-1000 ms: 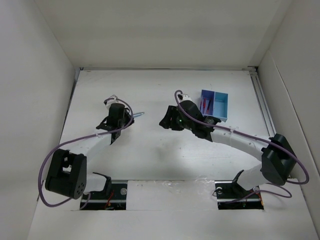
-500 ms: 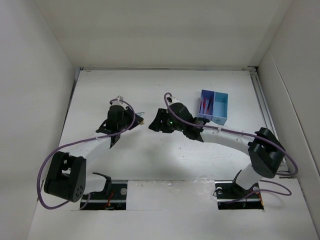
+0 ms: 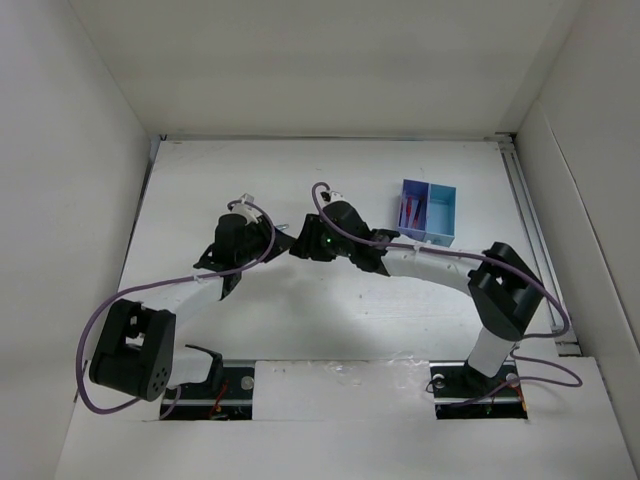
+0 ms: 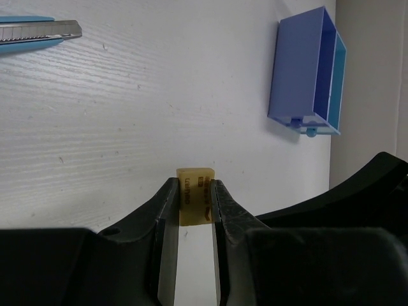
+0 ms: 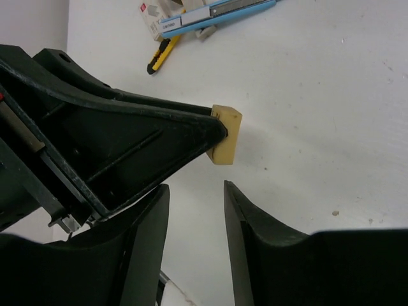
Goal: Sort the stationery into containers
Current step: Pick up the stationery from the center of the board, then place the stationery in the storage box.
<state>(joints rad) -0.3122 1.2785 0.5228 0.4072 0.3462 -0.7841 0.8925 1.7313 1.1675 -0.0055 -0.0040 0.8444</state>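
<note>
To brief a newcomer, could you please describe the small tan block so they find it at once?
At the middle of the white table, the two arms' tips meet. There the left gripper pinches a tan eraser, the right gripper open before it. Unlike the long blue cutter lying nearby, it is a short block held in black fingers.

1. Right end effector (image 3: 297, 244) swung left, away from containers (image 3: 441, 212), to middle of desk (image 3: 330, 310).
2. Right elbow (image 3: 505, 290) moved left too.
3. Left end effector (image 3: 266, 240), pinching eraser (image 4: 195, 203), shifted slightly right.
4. Tips now just beside each other.
</note>
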